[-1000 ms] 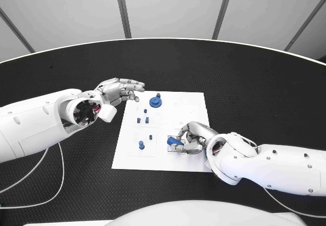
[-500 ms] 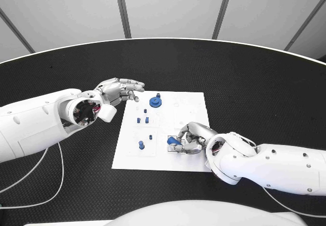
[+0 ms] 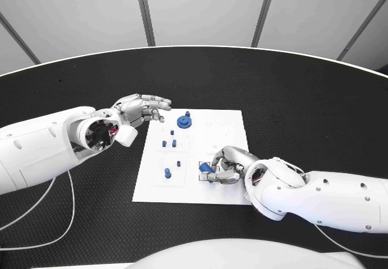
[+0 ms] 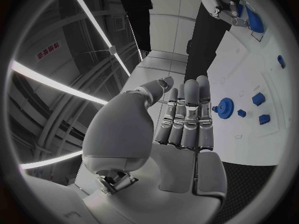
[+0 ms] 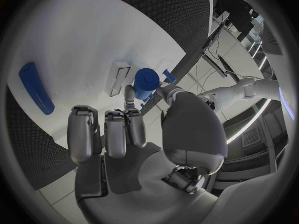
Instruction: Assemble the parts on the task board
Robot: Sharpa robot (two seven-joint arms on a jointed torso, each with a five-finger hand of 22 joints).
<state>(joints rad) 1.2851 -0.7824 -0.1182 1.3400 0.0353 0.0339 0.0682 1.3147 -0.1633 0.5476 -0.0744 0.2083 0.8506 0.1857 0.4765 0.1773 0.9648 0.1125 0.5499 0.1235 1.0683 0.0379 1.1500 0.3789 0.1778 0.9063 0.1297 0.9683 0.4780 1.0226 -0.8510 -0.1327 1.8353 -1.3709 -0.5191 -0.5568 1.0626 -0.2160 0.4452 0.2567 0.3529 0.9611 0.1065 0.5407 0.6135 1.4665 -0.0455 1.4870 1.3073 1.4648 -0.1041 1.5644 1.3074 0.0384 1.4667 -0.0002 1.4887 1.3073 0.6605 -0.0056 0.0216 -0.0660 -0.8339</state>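
Since a second ago the right hand (image 3: 222, 168) has stayed curled over the near middle of the task board (image 3: 226, 126), and the blue cylinder (image 3: 214, 166) in its fingers is still about as visible to the head camera; the left hand (image 3: 144, 108) has hardly stirred. Around the board lies a black, textured round table (image 3: 283, 95) with a pale rim, backed by grey wall panels.

Right wrist view shows what the head view hides: the cylinder (image 5: 146, 83) pinched between thumb and a fingertip, just beside a small rectangular slot (image 5: 119, 77) in the board, with a long blue bar (image 5: 35, 87) lying flat further out on the board.

At the board's far left corner the left hand hangs with nothing in it, fingers straight and close together in its wrist view. Beside it stands a blue gear (image 3: 186, 120); small blue pegs (image 3: 168, 143) stand along the board's left strip.
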